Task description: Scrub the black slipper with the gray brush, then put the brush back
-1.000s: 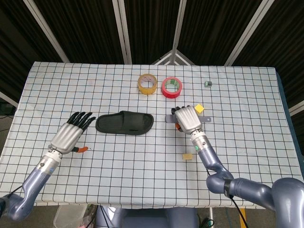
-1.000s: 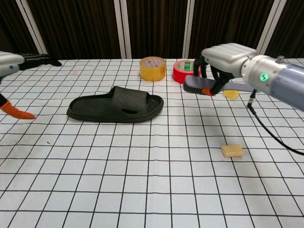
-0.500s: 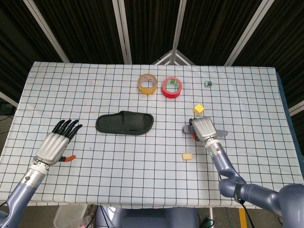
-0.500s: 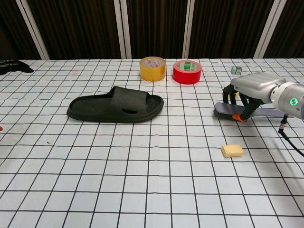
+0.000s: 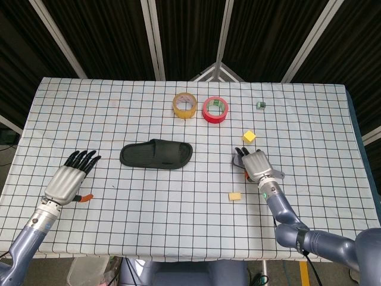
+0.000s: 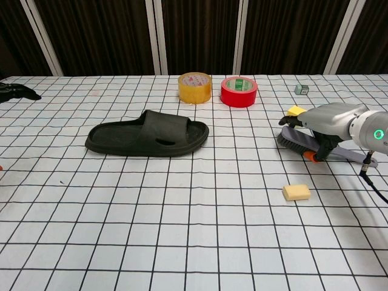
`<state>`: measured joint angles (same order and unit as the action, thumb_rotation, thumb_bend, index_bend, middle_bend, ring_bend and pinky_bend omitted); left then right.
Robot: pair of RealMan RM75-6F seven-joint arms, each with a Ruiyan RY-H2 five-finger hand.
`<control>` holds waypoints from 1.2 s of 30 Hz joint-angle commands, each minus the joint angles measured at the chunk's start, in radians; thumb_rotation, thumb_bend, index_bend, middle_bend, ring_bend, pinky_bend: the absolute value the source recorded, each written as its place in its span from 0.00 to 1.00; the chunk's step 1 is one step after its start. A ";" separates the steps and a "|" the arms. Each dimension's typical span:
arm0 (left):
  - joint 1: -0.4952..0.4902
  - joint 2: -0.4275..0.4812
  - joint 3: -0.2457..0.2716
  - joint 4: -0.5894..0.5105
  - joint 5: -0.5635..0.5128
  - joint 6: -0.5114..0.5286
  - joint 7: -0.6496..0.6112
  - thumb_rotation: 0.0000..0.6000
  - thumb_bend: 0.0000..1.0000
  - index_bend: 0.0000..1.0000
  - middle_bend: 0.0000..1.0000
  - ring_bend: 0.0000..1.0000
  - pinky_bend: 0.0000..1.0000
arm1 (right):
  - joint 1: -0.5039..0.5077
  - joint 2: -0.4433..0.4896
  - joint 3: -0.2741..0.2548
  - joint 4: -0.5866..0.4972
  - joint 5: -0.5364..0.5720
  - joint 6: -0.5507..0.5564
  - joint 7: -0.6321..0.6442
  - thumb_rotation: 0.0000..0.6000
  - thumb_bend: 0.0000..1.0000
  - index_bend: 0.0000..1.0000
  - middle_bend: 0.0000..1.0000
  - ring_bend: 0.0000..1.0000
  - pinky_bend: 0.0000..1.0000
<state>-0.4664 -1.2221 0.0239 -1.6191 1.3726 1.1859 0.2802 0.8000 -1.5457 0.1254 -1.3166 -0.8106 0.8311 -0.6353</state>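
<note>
On the checked tablecloth (image 5: 309, 119): one black slipper (image 5: 157, 154), lying flat near the middle, sole down, toe end pointing to the right in both views. One gray brush (image 6: 303, 143) at the right, down on the cloth under the right hand (image 5: 258, 165), with the handle sticking out past the wrist side. Two tape rolls side by side at the far edge — a yellow roll (image 5: 185, 105) and a red roll (image 5: 215, 110), near each other but apart. Two small yellow blocks: a brighter cube (image 5: 249, 136) just beyond the right hand, and a paler block (image 5: 234, 196) on the near side of it. One small gray-green object (image 5: 261, 105) far back on the right, too small to identify.

Right hand low over the brush, palm down, dark fingers (image 6: 288, 120) reaching forward past the bristle end and no longer wrapped under it; thumb with an orange tip beside the handle. Appears opened over the brush rather than clasping it, though contact cannot be ruled out from these angles.

Left hand (image 5: 66, 181) well to the left of the slipper, palm down, fingers straight and spread, holding nothing — only fingertips visible at the left edge of the chest view.

Compared with a second ago: brush carried from up near the red roll down to the cloth at the right, well away from the slipper; left hand drawn back from beside the slipper's heel toward the near left edge. Slipper unmoved.
</note>
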 commanded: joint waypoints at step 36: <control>0.422 -0.055 0.096 0.175 0.253 0.584 -0.089 0.90 0.13 0.00 0.00 0.00 0.00 | -0.665 0.369 -0.383 -0.459 -0.582 0.898 0.266 1.00 0.42 0.00 0.00 0.00 0.00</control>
<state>-0.0466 -1.2725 0.1219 -1.4503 1.6224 1.7685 0.1875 0.1962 -1.1860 -0.2127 -1.8227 -1.3268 1.6737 -0.4427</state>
